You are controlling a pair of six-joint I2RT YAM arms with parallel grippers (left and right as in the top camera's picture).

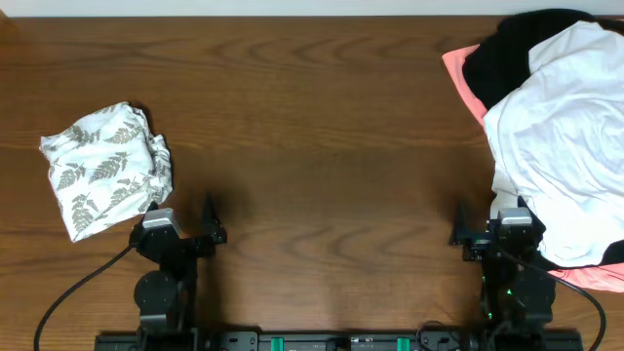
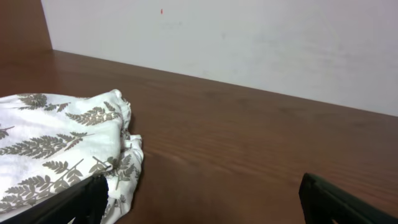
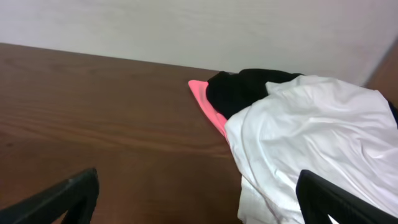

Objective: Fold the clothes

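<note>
A folded leaf-print garment (image 1: 105, 168) lies at the table's left; it also shows in the left wrist view (image 2: 56, 149). At the right edge is a pile: a white T-shirt (image 1: 565, 146) on top of a black garment (image 1: 507, 54) and a coral-pink one (image 1: 463, 78). The right wrist view shows the white shirt (image 3: 311, 143), black garment (image 3: 245, 90) and pink one (image 3: 205, 102). My left gripper (image 1: 185, 229) is open and empty just below the leaf-print garment. My right gripper (image 1: 492, 229) is open and empty at the white shirt's lower left edge. No green print shows.
The brown wooden table (image 1: 322, 146) runs between the two piles. A pale wall (image 2: 249, 43) stands behind the table's far edge. Black cables (image 1: 68, 292) trail from the arm bases at the front edge.
</note>
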